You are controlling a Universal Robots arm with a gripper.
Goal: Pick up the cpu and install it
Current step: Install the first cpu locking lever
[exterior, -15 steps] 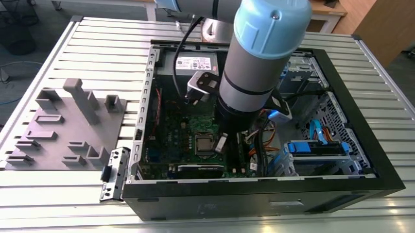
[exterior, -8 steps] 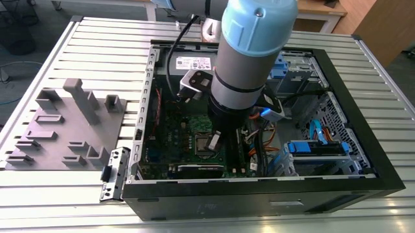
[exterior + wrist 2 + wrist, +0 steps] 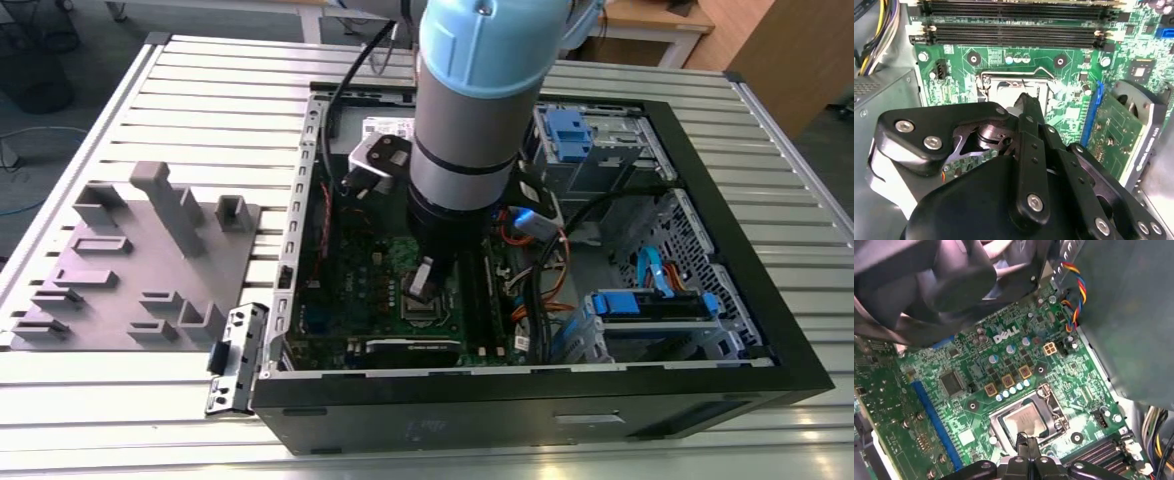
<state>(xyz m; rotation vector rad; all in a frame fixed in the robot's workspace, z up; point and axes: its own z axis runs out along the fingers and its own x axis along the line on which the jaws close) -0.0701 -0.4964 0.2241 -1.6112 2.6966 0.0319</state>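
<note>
Gripper (image 3: 1026, 450) fingers are pressing together, tips hovering right over the cpu (image 3: 1024, 421), which is sitting in its socket on the green motherboard (image 3: 979, 375).

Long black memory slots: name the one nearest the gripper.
The black slot facing the shiny metal socket frame, in the second wrist view; the other lies beyond it.

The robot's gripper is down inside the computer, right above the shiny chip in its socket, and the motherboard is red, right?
Not quite: the motherboard is green, not red, as both wrist views show. The rest holds. The gripper is down inside the computer case, just above the silvery cpu, which lies in the socket on that board.
</note>
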